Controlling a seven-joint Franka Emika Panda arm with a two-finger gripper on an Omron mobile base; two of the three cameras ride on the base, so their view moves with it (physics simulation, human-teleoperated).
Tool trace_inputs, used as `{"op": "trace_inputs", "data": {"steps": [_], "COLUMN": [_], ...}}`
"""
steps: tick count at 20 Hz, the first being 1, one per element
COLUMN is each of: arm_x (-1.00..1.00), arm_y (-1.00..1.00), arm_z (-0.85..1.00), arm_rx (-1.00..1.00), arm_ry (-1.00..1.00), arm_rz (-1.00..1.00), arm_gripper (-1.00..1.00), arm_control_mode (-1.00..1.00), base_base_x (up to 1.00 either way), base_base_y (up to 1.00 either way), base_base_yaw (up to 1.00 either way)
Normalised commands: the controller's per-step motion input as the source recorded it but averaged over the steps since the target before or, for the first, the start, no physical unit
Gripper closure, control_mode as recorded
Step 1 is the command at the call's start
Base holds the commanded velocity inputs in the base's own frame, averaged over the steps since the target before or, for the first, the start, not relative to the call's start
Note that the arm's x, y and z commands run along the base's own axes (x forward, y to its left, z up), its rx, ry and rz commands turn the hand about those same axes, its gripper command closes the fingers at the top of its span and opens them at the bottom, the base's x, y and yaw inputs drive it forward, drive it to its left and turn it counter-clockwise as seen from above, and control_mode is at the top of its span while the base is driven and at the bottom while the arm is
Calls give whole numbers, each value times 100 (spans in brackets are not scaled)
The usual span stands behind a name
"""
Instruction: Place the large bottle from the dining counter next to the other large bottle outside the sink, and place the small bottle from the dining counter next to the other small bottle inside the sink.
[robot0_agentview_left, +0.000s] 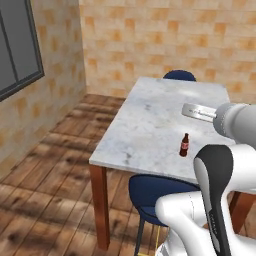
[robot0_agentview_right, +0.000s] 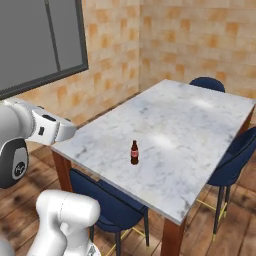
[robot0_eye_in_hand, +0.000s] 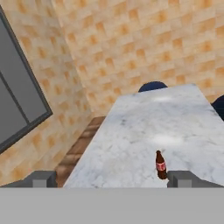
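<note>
The claw (robot0_eye_in_hand: 112, 179) hangs with its jaws wide apart, holding nothing, above the near edge of the marble bench (robot0_eye_in_hand: 175, 118). The small bottle (robot0_eye_in_hand: 161, 165) stands upright just ahead, toward the right fingertip (robot0_eye_in_hand: 181, 178), with bare marble all around it. Blue chairs (robot0_agentview_right: 231, 162) line the bench's sides.

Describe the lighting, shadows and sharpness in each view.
Left base view: even, soft light; pale glare patch on the dining counter; the small bottle casts no visible shadow. Right base view: similar sheen far up the marble, bottle sharp. Hand view: bright sheen patches on the marble, bottle slightly soft, gripper fingertips blocky.
</note>
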Motion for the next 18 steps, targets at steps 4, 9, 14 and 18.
{"op": "trace_inputs", "data": {"steps": [4, 9, 14, 18], "arm_x": [0, 0, 0, 0], "arm_y": [0, 0, 0, 0], "arm_z": [0, 0, 0, 0], "arm_rx": [0, 0, 0, 0], "arm_ry": [0, 0, 0, 0], "arm_rz": [0, 0, 0, 0], "arm_gripper": [-100, -100, -100, -100], "arm_control_mode": [100, 100, 100, 100], "base_base_x": [0, 6, 52, 86], "base_base_y": [0, 6, 20, 22], "base_base_yaw": [-25, -25, -16, -8]}}
